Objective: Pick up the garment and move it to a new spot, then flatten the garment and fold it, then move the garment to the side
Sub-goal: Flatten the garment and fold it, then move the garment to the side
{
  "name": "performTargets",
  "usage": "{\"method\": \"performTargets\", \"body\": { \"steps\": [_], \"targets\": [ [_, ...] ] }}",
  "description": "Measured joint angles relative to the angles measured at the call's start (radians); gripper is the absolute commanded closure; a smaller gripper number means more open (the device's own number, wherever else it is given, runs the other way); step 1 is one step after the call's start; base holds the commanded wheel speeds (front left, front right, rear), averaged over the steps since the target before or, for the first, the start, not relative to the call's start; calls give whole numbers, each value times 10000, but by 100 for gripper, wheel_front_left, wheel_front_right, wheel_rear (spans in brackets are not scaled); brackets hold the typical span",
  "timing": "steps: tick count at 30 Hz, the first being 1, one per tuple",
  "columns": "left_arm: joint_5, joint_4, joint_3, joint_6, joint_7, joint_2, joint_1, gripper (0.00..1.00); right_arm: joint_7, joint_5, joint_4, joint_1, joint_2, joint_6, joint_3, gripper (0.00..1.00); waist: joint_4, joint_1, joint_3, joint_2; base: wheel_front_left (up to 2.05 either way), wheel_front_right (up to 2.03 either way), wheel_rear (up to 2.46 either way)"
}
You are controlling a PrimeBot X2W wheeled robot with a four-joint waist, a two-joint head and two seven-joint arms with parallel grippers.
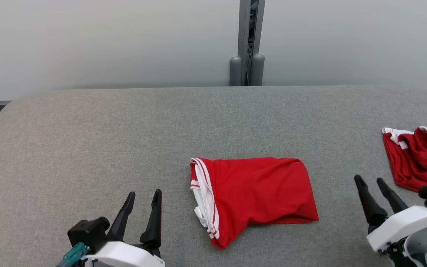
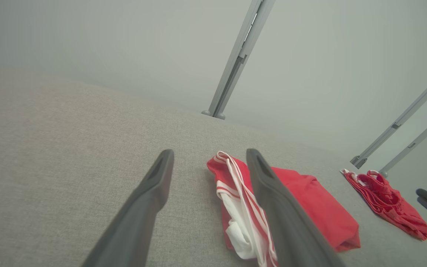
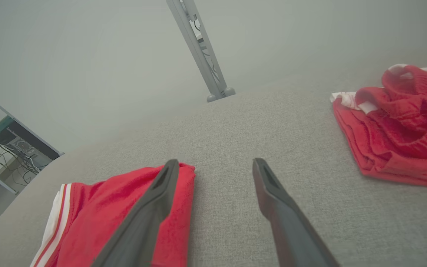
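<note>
The garment [image 1: 258,193] is red with white-striped trim and lies folded into a rough rectangle on the grey padded table [image 1: 87,141], near the front centre. Its striped hem faces left. My left gripper [image 1: 144,194] hovers open to the left of it, nothing between its fingers. My right gripper [image 1: 369,181] stands open to the right of it, also empty. In the left wrist view the garment [image 2: 310,200] lies just beyond my open left gripper [image 2: 210,154]. In the right wrist view the garment [image 3: 106,211] sits at the lower left, partly behind one finger of my right gripper [image 3: 215,163].
A second red garment [image 1: 417,157] with white trim lies bunched at the table's right edge, close to my right gripper; it appears as a crumpled heap [image 3: 402,126] in the right wrist view. A grey post [image 1: 248,40] stands behind the table's far edge against a pale wall.
</note>
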Motion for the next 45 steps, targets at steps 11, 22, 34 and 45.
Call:
{"method": "performTargets", "body": {
  "steps": [11, 22, 34, 45],
  "targets": [
    [130, -42, -61, 98, 56, 104, -78, 0, 667, -1043, -481, 392, 732, 0, -194, 0, 248, 0, -83, 0, 0, 0, 0],
    [173, -134, -81, 167, 82, 113, -314, 0, 1026, -1639, 1361, -694, 786, 0, -155, 0, 748, 0, 126, 0, 0, 0, 0],
    [242, -234, -25, 169, 6, 104, -524, 0, 1490, -343, 3542, -1934, 545, 0, 261, 0, 1716, 0, 614, 0, 0, 0, 0],
    [236, -249, 104, 199, -92, 100, -524, 0, 1231, 527, 4109, -2427, 426, 0, 986, 100, 1779, 0, 787, 0, 0, 0, 0]
  ]
}}
